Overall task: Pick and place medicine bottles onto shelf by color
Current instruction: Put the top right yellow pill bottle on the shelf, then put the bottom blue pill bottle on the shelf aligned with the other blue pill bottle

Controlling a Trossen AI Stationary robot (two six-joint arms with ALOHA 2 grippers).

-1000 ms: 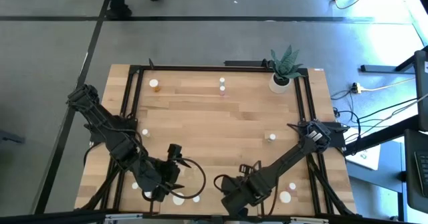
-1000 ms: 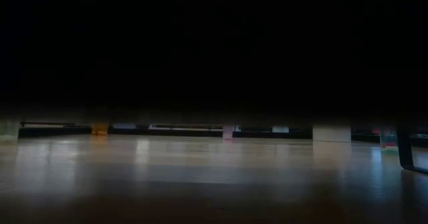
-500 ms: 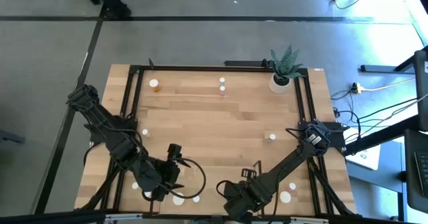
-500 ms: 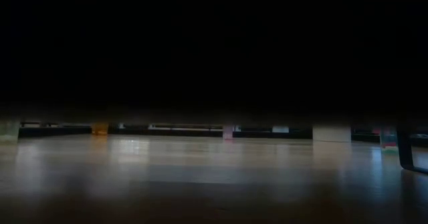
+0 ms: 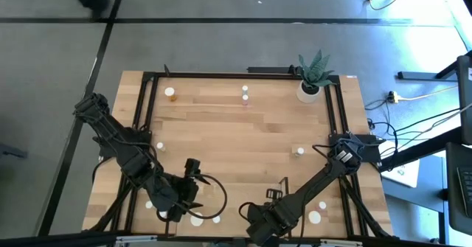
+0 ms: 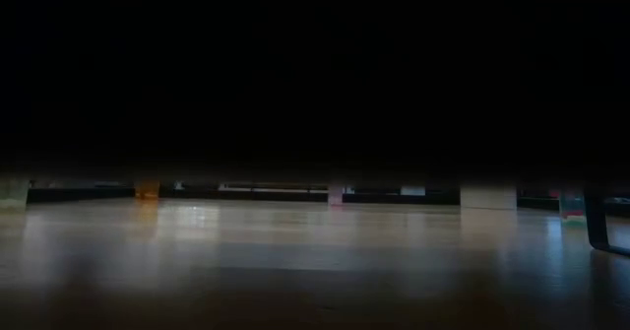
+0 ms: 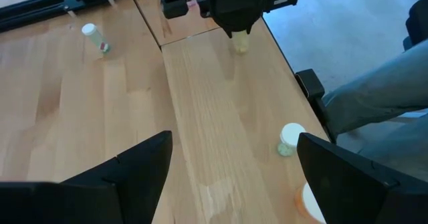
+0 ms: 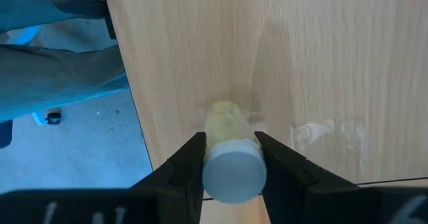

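The right pincer [image 8: 231,158] is clamped on a pale bottle [image 8: 229,154] with a white cap, held upright at the raised shelf board at the bottom centre of the high frame. Its long axis points down at the wood. The left pincer [image 7: 231,174] waits with its fingers apart at the lower left, with a green bottle [image 7: 290,138] and an amber one [image 7: 309,200] just beside it. Judging by position, the shelf lies along the bottom of the high frame, and the right arm already has the held bottle over it.
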